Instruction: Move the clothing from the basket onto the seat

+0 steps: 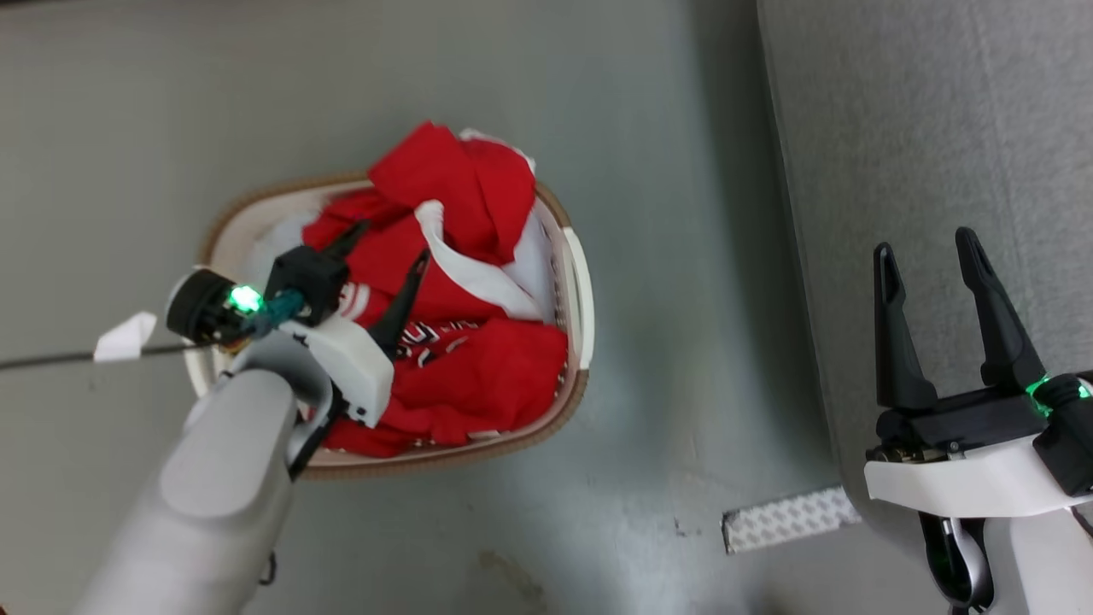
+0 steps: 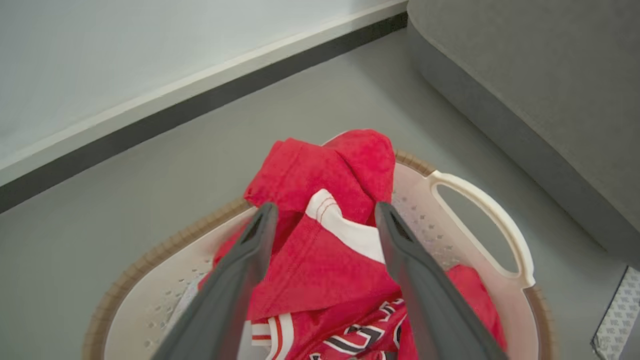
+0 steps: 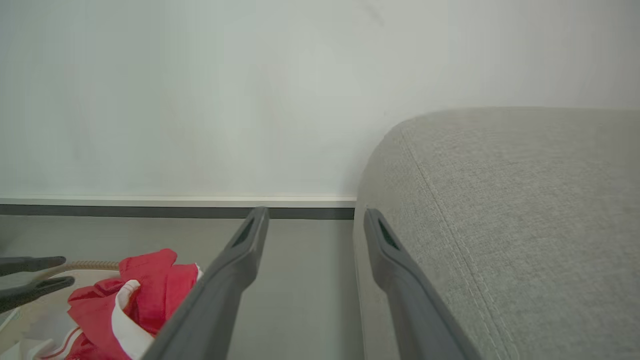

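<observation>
One basket sits on the floor beside one seat, heaped with red clothing — garments too tangled to count. Two pincers, both spread wide, holding nothing: the left pincer over the heap, the right pincer over the seat's edge.

Bright, even light; head view seems slightly soft.

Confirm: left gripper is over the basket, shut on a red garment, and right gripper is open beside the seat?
No. The left gripper is open, not shut on a garment: the left wrist view shows its jaws spread apart over the clothing in the basket. The right gripper is open beside the seat.
</observation>
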Robot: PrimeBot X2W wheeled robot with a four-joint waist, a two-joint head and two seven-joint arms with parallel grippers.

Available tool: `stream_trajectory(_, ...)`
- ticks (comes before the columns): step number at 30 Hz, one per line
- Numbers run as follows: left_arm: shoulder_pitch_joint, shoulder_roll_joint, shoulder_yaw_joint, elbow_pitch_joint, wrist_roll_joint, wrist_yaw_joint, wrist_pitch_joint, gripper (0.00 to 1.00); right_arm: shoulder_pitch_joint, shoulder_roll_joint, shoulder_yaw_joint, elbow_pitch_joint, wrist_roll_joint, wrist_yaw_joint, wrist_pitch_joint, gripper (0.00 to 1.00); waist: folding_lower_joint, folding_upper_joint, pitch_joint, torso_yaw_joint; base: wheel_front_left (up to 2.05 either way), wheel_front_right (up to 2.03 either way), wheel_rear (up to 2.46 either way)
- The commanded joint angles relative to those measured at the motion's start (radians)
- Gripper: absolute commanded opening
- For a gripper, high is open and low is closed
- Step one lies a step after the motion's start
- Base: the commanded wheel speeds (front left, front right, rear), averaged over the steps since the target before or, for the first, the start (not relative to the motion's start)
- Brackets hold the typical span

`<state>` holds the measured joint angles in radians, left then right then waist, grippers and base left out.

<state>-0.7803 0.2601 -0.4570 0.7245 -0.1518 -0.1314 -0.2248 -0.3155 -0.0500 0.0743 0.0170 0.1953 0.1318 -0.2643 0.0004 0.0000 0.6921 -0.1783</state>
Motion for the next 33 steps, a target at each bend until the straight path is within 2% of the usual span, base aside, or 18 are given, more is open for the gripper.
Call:
stream_trajectory(1, -0.034, 0.021, -0.021, 0.030, -0.018, 0.002, 0.005, 1.00, -0.018, -0.001, 0.004, -0.013, 0.013, -0.002, 0.000, 1.00, -0.0004, 0.0000, 0.090, -0.042, 0.00, 0.00, 0.00)
stream_trajectory(8, -0.160, 0.066, -0.160, 0.146, -0.100, 0.002, 0.003, 1.00, -0.009, -0.001, 0.013, -0.030, 0.008, -0.002, 0.000, 1.00, -0.0004, 0.0000, 0.141, -0.044, 0.00, 0.00, 0.00)
stream_trajectory(17, -0.246, 0.056, -0.244, 0.177, -0.250, 0.002, -0.020, 1.00, -0.003, -0.001, 0.018, -0.035, -0.005, -0.002, 0.000, 1.00, -0.0004, 0.0000, 0.170, -0.040, 0.00, 0.00, 0.00)
stream_trajectory(23, -0.281, 0.063, -0.314, 0.154, -0.405, 0.002, 0.001, 1.00, 0.005, -0.001, 0.013, -0.040, -0.017, -0.002, 0.000, 1.00, -0.0004, 0.0000, 0.201, -0.042, 0.00, 0.00, 0.00)
stream_trajectory(27, -0.307, 0.083, -0.373, 0.168, -0.444, 0.002, 0.005, 1.00, 0.010, -0.001, 0.012, -0.046, -0.020, -0.002, 0.000, 1.00, -0.0004, 0.0000, 0.222, -0.045, 0.00, 0.00, 0.00)
stream_trajectory(32, -0.319, 0.074, -0.440, 0.204, -0.487, 0.002, -0.001, 1.00, 0.025, -0.001, 0.003, -0.051, -0.030, -0.002, 0.000, 1.00, -0.0004, 0.0000, 0.231, -0.039, 0.00, 0.00, 0.00)
stream_trajectory(33, -0.321, 0.069, -0.454, 0.209, -0.491, 0.002, -0.004, 0.46, 0.028, -0.001, 0.001, -0.053, -0.033, -0.002, 0.000, 1.00, -0.0004, 0.0000, 0.232, -0.037, 0.00, 0.00, 0.00)
